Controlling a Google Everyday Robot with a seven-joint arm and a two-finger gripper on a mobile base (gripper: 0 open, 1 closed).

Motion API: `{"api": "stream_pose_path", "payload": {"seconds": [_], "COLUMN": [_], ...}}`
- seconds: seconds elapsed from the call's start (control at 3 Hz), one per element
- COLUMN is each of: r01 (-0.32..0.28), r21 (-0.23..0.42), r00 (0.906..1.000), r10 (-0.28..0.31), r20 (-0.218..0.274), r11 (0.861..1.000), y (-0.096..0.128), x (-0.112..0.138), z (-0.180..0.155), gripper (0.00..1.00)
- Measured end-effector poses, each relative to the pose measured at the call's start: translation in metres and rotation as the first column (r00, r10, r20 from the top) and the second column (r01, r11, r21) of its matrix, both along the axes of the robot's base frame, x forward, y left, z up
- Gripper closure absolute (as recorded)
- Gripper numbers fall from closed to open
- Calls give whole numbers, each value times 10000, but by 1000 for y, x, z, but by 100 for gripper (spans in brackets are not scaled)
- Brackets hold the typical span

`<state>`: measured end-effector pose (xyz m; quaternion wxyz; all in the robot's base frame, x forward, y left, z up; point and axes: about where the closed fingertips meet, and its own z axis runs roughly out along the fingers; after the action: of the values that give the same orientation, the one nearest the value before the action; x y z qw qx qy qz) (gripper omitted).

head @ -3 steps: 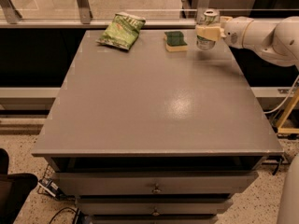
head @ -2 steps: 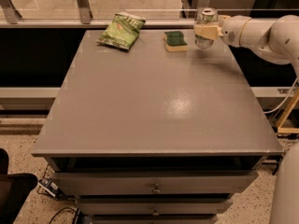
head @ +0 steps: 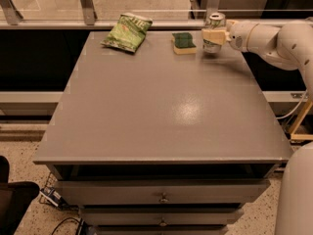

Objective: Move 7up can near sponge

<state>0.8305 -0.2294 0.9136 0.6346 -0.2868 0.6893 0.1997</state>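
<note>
The 7up can (head: 214,22) stands upright at the far right of the grey table (head: 161,97); its silver top and pull tab show. My gripper (head: 213,34) reaches in from the right on a white arm and is shut on the can around its middle. The sponge (head: 184,42), dark green over a pale yellow base, lies flat on the table just left of the can, a small gap apart.
A green crinkled chip bag (head: 127,31) lies at the far left of the table's back edge. A metal railing (head: 88,4) runs behind the table. Drawers (head: 164,197) are below the front edge. My white arm (head: 279,38) spans the right side.
The can and my gripper have shifted slightly left, closer to the sponge. The sponge and chip bag have not moved.
</note>
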Motion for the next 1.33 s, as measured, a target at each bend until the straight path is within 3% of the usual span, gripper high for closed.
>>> {"api": "stream_pose_path", "payload": {"seconds": [0.33,1.33], "r01": [-45,-176], "r21": [10,37], "r00": [10000,9998], "r10": [45,176], "r20": [-14,-55], "r11": [10000,9998], "y": [3,14], "x": [1,4], "z": [-1,-4], "gripper": [83,14]}}
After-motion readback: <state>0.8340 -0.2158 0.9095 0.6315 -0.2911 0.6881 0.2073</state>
